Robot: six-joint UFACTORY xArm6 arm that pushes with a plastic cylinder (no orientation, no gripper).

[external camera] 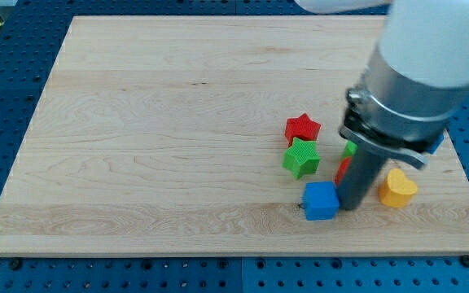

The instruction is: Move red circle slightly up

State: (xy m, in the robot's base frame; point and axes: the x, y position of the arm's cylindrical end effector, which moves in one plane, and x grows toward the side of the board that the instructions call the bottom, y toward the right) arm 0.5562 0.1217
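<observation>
A red block (342, 170), probably the red circle, shows only as a sliver at the rod's left edge; the rod hides most of it. My tip (351, 205) rests on the board just below that sliver, right beside the blue cube (322, 200) on its right side. Whether the tip touches either block I cannot tell. A small piece of a green block (348, 150) shows just above the red sliver, also partly hidden by the rod.
A red star (303, 128) and a green star (300, 157) lie to the left of the rod. A yellow heart (397, 189) lies to its right. A blue block (436, 147) peeks out behind the arm near the board's right edge (466, 175).
</observation>
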